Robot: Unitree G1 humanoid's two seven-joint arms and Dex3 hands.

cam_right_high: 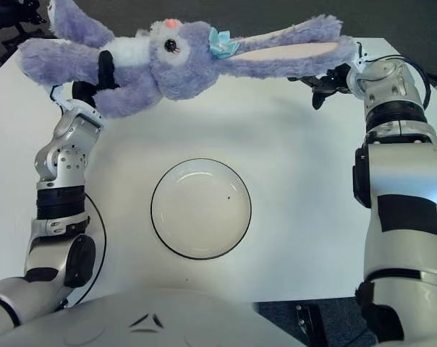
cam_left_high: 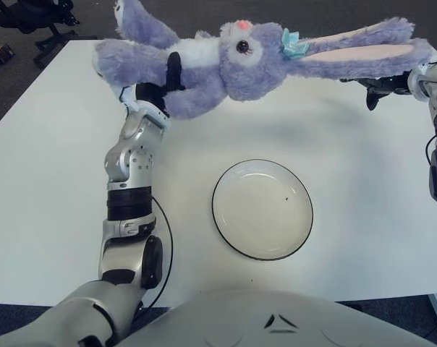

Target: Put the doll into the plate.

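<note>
Over the table, left eye view: I log the scene from the head camera.
Doll: purple plush doll [cam_left_high: 226, 69] hangs stretched out level above the far half of the white table [cam_left_high: 59, 181], legs toward my left, long ears toward my right. It is off the surface; its shadow lies on the table beneath it.
Left hand: my left hand [cam_left_high: 164, 83] is under the doll's torso, dark fingers [cam_left_high: 174, 69] wrapped up around the white belly. I judge this is the carrying grip, taken at the body so the weight sits over the wrist.
Right hand: my right hand [cam_left_high: 381, 83] shows at the far right edge just under the ear tips. I cannot tell from here whether its fingers pinch the ear or only sit beneath it.
Plate: white plate [cam_left_high: 224, 217] with a dark rim sits near me at table centre, nothing in it. The doll is well apart from it, farther away and higher.

From the right eye view: same moment, checked from the other side.
Ears: the ears run straight out toward the right hand, stiff rather than drooping; I judge they stick out on their own, not supported there.
Right fingers: dark fingers [cam_right_high: 323, 83] are open below the ear, not holding it.
Next move, my judgement: bring the left hand toward me and lower, carrying the long doll over the plate.
</note>
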